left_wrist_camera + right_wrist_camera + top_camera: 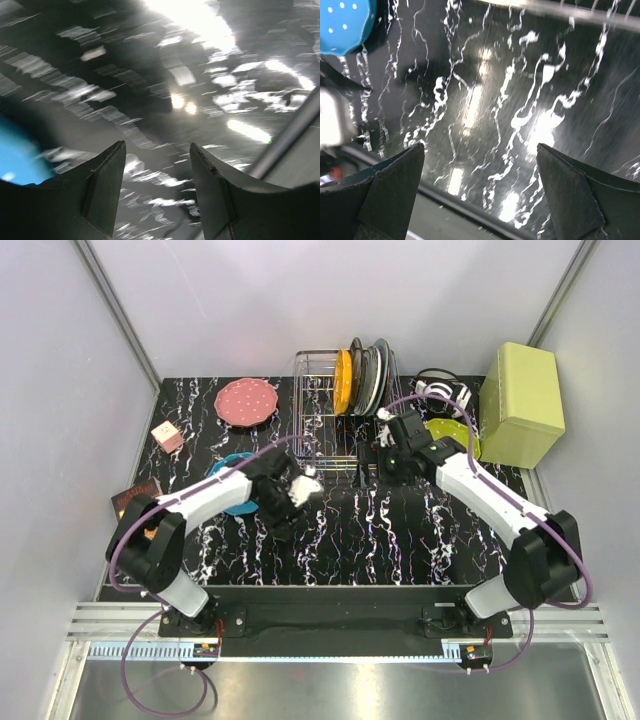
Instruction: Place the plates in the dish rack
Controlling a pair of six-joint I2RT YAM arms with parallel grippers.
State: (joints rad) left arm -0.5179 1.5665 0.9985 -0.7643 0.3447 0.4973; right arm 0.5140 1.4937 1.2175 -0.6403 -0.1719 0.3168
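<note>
The dish rack (322,415) stands at the back middle. The orange plate (343,382) stands upright in it beside plain grey and dark plates (372,373). The pink plate (246,400) lies flat left of the rack. The blue plate (228,490) lies partly under my left arm and also shows in the left wrist view (15,160) and the right wrist view (342,22). The yellow-green plate (458,436) lies partly under my right arm. My left gripper (295,502) (157,147) is open and empty over the table. My right gripper (378,462) (480,147) is open and empty in front of the rack.
A yellow-green box (522,405) stands at the back right. A black and white object (440,390) lies behind the yellow-green plate. A small pink box (167,437) and a dark red item (135,498) lie at the left edge. The rack's lower wire (545,10) crosses the right wrist view.
</note>
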